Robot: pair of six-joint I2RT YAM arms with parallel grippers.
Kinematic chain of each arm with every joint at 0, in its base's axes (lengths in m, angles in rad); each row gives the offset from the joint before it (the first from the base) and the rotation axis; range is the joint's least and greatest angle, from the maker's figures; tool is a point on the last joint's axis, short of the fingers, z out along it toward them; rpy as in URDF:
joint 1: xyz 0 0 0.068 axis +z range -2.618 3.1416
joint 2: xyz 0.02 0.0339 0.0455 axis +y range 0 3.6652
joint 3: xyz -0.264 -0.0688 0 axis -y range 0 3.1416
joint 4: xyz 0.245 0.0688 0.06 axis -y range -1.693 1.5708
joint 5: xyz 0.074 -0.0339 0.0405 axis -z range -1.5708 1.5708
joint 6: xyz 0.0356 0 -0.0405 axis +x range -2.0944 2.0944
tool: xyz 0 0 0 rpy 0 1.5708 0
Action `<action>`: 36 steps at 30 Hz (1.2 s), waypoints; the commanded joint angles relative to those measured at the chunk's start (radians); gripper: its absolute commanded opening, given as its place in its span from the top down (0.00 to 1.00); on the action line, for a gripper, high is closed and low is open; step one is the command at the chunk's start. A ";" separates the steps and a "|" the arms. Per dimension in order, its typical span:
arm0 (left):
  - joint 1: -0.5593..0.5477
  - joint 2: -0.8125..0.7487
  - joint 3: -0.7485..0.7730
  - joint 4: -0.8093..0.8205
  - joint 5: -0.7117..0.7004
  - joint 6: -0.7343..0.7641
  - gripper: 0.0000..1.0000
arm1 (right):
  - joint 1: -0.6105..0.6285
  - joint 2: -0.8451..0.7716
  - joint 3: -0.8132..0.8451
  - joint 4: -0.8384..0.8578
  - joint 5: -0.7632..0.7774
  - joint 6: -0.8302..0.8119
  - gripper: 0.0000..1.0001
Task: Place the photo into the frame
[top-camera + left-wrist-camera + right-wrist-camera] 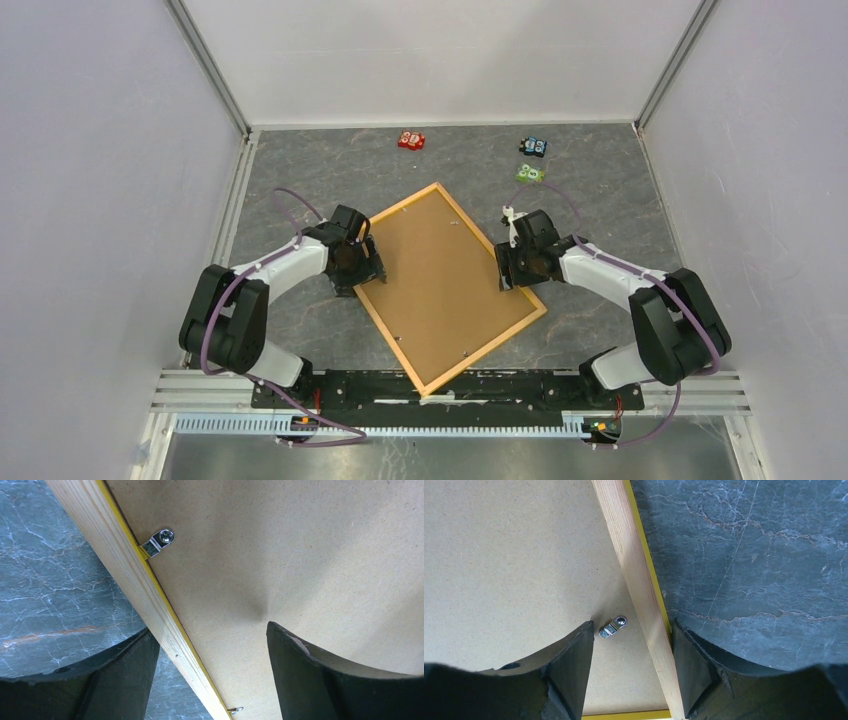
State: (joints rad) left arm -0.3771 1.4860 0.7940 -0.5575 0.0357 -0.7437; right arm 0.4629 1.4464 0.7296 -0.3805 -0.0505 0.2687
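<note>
From above, the frame (485, 352) lies back up on the worktop (300, 170), brown board (445, 280) in it, and we cannot see the photo. Our left wrist shows the left tool (210, 630) spread across the frame's edge. Our right wrist shows the right tool (631, 625) spread likewise; we guess the clip (613, 627) needs turning next to lock the back, with open worktop outside.

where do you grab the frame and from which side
Probably by a thin wooden rail of the frame, from straight above, fingers straddling it: one outside over the table, one inside over the backing board. It lies flat, back up, so only the rails offer an edge.
</note>
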 commanded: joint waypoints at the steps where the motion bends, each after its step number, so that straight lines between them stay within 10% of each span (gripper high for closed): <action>1: 0.000 0.035 0.024 0.087 -0.015 0.035 0.17 | 0.010 0.018 0.033 -0.039 0.028 -0.015 0.39; 23: 0.001 0.055 0.041 0.106 0.044 0.042 0.18 | 0.082 0.094 0.093 -0.039 0.168 -0.159 0.85; 36: 0.001 0.162 0.184 0.141 0.172 0.042 0.11 | 0.083 -0.080 -0.049 0.097 -0.131 -0.014 0.34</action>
State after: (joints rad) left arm -0.3664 1.6028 0.9134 -0.5571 0.0746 -0.7303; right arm 0.5327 1.4322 0.7502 -0.4175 0.0189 0.1482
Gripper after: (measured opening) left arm 0.882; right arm 0.624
